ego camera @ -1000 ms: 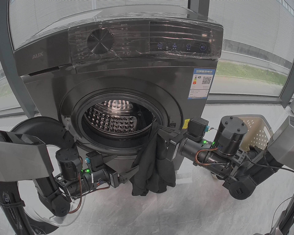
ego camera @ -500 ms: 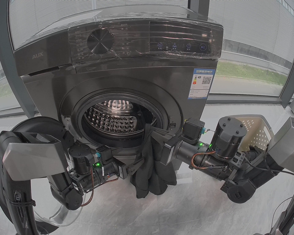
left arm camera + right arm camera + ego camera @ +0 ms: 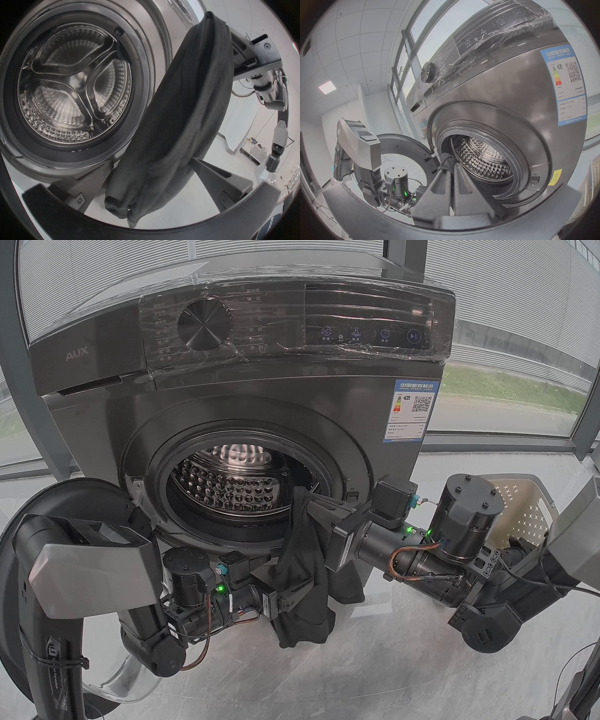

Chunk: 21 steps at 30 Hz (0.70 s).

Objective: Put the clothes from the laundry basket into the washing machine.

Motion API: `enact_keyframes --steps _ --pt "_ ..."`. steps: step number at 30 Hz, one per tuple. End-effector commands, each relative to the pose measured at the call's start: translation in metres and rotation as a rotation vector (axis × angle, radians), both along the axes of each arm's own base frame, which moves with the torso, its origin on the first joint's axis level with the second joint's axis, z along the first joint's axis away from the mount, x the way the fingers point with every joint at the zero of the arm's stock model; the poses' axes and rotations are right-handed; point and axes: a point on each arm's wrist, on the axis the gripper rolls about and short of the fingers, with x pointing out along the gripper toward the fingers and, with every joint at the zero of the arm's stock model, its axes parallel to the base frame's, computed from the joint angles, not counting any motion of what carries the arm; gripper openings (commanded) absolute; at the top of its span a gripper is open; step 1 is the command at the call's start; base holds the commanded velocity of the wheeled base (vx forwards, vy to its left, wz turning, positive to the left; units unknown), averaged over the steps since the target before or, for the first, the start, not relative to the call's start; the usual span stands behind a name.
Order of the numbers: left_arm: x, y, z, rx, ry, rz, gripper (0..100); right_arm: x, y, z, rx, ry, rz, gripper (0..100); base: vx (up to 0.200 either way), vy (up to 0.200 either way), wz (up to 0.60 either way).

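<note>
A dark garment hangs in front of the washing machine, at the lower right of its open drum. My right gripper is shut on the garment's top fold, close to the drum's rim; the right wrist view shows its fingers pressed together on the cloth. My left gripper is open low at the garment's left side. In the left wrist view the garment hangs between its spread fingers. The beige laundry basket stands at the right behind the right arm.
The round washer door is swung open to the left, behind my left arm. Grey tiled floor lies below the garment. Windows surround the machine.
My left arm has moved right, bringing its open fingers down to the garment's lower part. The right gripper has carried the garment slightly left and up, toward the drum opening.
</note>
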Motion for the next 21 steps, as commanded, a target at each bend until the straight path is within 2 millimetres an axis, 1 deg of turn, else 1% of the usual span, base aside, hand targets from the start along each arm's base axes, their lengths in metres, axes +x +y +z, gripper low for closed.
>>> enact_keyframes --steps 1,6,8,12,13,19,21 --pt "0.007 0.001 -0.015 0.014 0.026 0.014 100 -0.001 0.0 -0.001 -0.003 0.003 0.001 0 0.0 0.0 0.0" --pt "0.013 0.003 -0.02 0.015 0.029 0.028 100 -0.002 -0.001 -0.001 -0.002 0.004 0.003 0 0.0 0.0 0.0" --pt "0.019 0.002 -0.024 0.011 0.025 0.034 100 -0.002 0.0 -0.002 -0.004 0.004 0.005 0 0.0 0.0 0.0" --pt "0.025 0.001 -0.022 0.002 0.007 0.038 100 -0.002 0.0 -0.002 -0.002 0.002 0.005 0 0.0 0.0 0.0" --pt "0.025 0.002 -0.023 0.002 0.007 0.04 0 -0.002 0.0 -0.002 -0.003 0.003 0.005 0 0.0 0.0 0.0" --pt "0.027 0.011 -0.019 0.005 -0.002 0.065 0 0.001 -0.008 -0.01 -0.022 0.02 -0.019 0 0.0 0.0 0.0" --pt "0.025 0.016 -0.01 -0.001 -0.017 0.074 0 0.007 -0.014 -0.012 -0.03 0.022 -0.042 0 0.0 0.0 0.0"
